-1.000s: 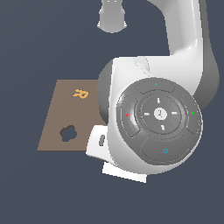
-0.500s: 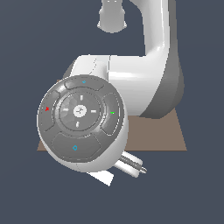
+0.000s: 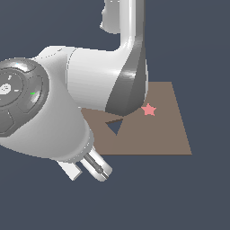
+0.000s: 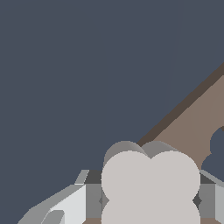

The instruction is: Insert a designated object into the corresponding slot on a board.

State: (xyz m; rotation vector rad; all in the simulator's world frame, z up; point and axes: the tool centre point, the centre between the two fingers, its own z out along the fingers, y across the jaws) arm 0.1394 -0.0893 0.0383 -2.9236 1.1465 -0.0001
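Note:
In the wrist view the pale grey cloud-shaped block (image 4: pixel 151 181) sits between my gripper's (image 4: pixel 151 204) two fingers (image 4: pixel 92 200), which are closed against its sides. It hangs over the edge of the brown board (image 4: pixel 192 131). Part of the dark lobed slot (image 4: pixel 217 154) shows at the picture's edge, close beside the block. In the exterior view the arm hides the block and the slot. Only the lower end of the gripper (image 3: pixel 85 170) sticks out below the wrist, in front of the board's (image 3: pixel 166 134) near edge at the exterior view's left.
On the board a red star (image 3: pixel 148 109) lies toward the exterior view's right, and a dark triangular cut-out (image 3: pixel 114 127) sits near the middle. The bulky wrist and arm (image 3: pixel 49 112) cover the board's left half. Dark floor surrounds the board.
The wrist has swung toward the exterior view's left. It now covers the board's left part with the cloud slot, and the star and the triangular cut-out have come into sight.

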